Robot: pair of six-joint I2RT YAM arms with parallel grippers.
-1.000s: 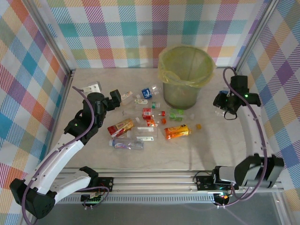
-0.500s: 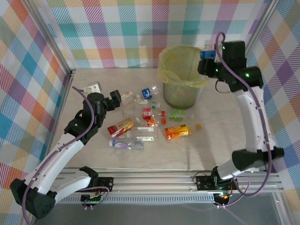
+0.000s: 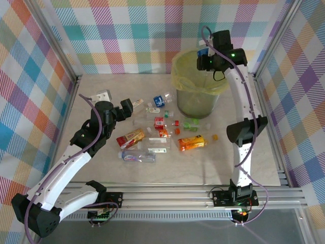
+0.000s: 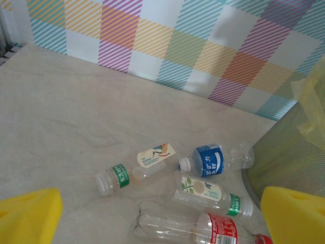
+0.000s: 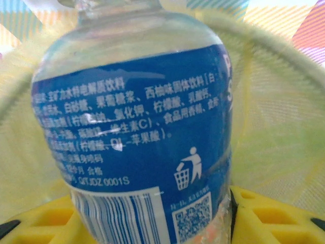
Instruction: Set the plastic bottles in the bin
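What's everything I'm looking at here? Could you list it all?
bin: one, grey-green with yellow liner, back of the table.
loose bottles: roughly a dozen, mostly clear with coloured labels, lying left of and in front of the bin.
held bottle: one, clear with blue label, above the bin's mouth.
table: one, pale marbled.
walls: bright checked, around the table.
left gripper: one, yellow fingers, open, near the loose bottles.
right gripper: one, yellow fingers, shut on the held bottle.
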